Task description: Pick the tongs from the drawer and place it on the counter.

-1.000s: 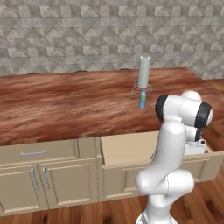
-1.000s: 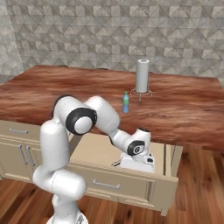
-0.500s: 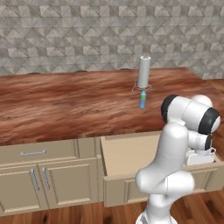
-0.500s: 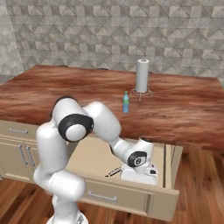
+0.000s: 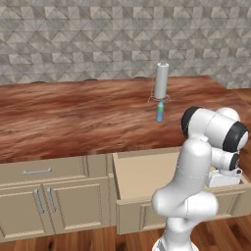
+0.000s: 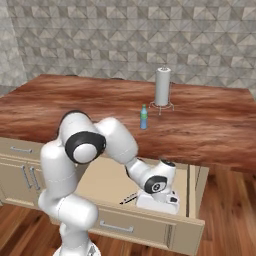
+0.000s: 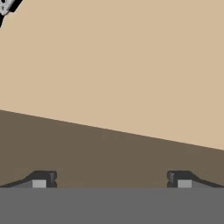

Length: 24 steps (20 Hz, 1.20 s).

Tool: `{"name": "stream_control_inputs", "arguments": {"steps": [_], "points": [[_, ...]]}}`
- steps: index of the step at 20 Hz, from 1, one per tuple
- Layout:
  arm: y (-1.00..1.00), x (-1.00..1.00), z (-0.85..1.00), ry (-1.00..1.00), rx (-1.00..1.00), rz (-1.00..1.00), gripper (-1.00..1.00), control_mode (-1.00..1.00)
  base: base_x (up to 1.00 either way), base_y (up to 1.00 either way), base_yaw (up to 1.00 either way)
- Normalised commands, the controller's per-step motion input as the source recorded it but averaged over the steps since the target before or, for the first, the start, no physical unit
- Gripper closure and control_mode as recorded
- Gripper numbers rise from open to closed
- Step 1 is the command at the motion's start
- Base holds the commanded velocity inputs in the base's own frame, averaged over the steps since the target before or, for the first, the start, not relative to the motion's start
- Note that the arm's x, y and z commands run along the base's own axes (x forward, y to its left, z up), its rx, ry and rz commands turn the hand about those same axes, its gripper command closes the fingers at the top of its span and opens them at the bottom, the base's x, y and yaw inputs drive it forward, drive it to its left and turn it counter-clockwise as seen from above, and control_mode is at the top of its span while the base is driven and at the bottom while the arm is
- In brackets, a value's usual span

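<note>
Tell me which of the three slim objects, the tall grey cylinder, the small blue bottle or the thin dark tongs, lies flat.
The thin dark tongs: they lie flat on the open tan drawer's floor. The tall grey cylinder and small blue bottle stand upright on the reddish-brown wooden counter.

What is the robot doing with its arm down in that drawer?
It is pulling the drawer further open to get the tongs, which lie on the drawer floor just beside its hand. Its end effector is open and holds nothing yet. A small blue bottle and a tall grey cylinder stand on the counter.
</note>
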Motion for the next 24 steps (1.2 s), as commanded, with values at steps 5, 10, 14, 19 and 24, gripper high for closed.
{"name": "stream_control_inputs", "arguments": {"steps": [5,10,14,19,24], "points": [[0.3,0.0,0.88,-0.09,-0.01,-0.03,-1.0,-1.0,0.0,0.0,0.0],[0.5,0.03,0.82,-0.09,0.0,-0.05,-1.0,-1.0,0.0,0.0,0.0],[0.69,0.33,0.29,-0.01,0.0,-0.12,-1.0,-1.0,0.0,0.0,0.0],[0.64,0.15,0.0,0.0,-0.04,-0.24,-1.0,-1.0,0.0,0.0,0.0],[0.52,0.02,-0.05,-0.03,-0.03,-0.32,-1.0,-1.0,0.0,0.0,0.0]]}}
